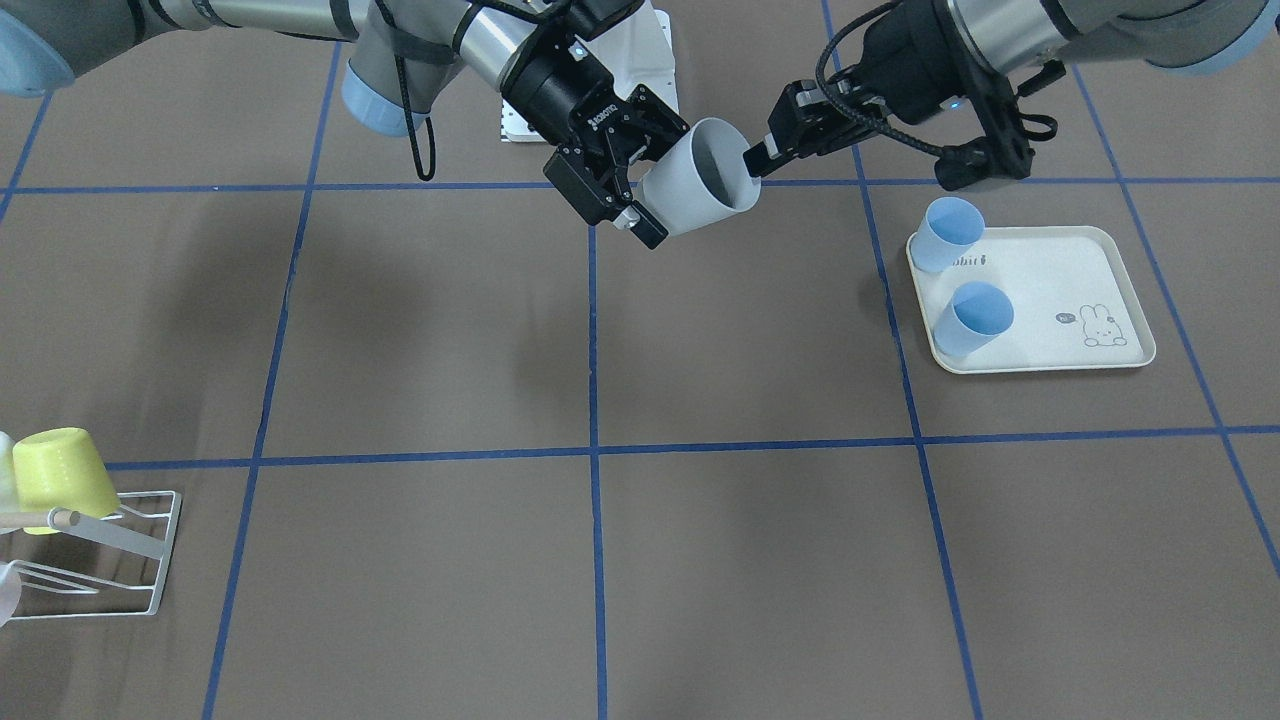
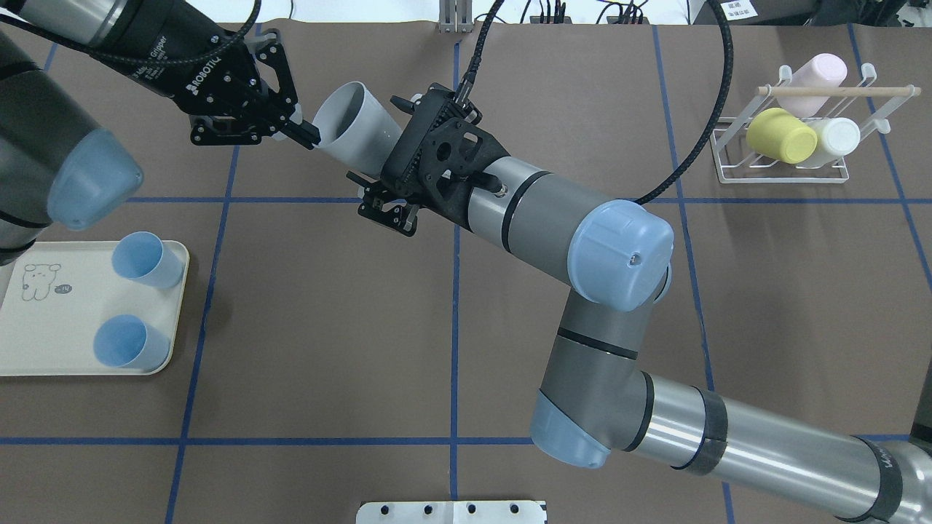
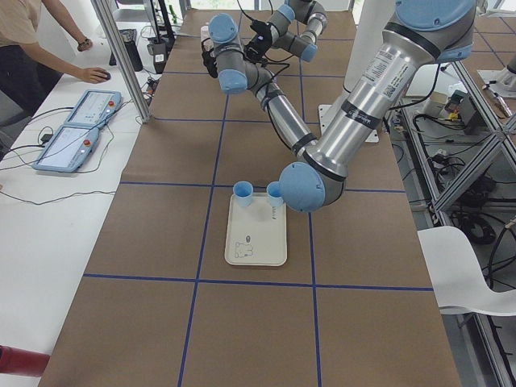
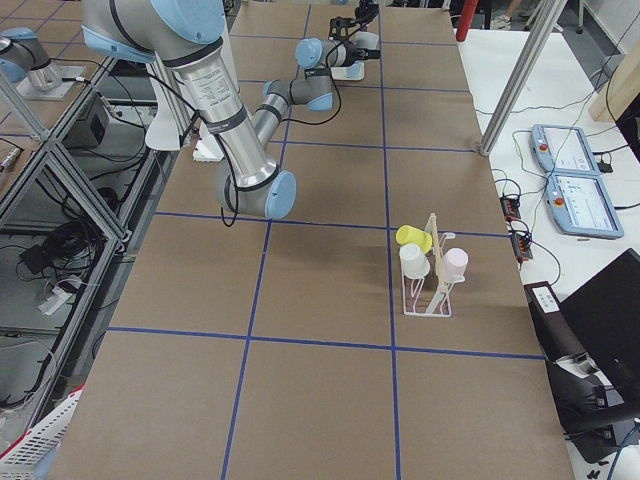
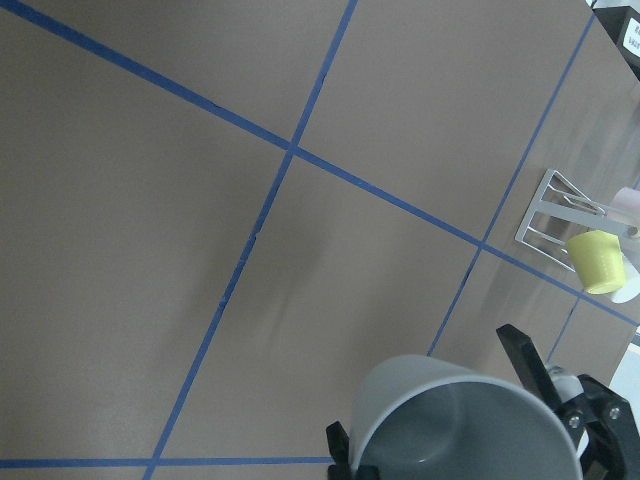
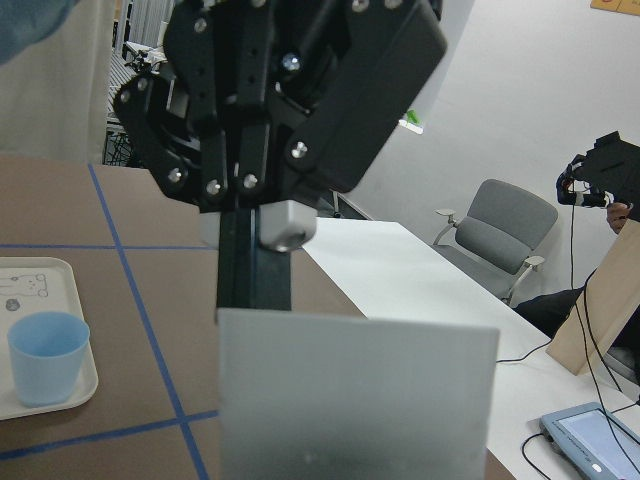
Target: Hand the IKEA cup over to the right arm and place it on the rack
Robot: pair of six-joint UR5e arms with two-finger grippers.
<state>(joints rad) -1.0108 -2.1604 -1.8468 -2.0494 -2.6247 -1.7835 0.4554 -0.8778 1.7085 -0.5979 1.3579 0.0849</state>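
From across the bench, the grey cup (image 1: pixel 690 185) hangs in the air on its side, well apart from the rabbit tray (image 1: pixel 1060 265), off toward the bench's middle. My left fingers (image 1: pixel 757 158) pinch its rim, one tip reaching into the mouth. My right fingers (image 1: pixel 610 205) lie either side of its body near the base; I cannot tell whether they press it or only flank it. Two blue cups (image 1: pixel 975 318) stand on the tray. From overhead, the rack (image 2: pixel 783 180) is at the far end of the bench from the tray, carrying a yellow cup (image 2: pixel 783 136), a white one and a pink one. My left wrist camera looks into the cup's open mouth, with a black right finger just beside its wall on each side. My right wrist camera shows my left fingers closed on the rim from above, the tray off behind them. In the side views the cup and both sets of fingers are too small to judge.
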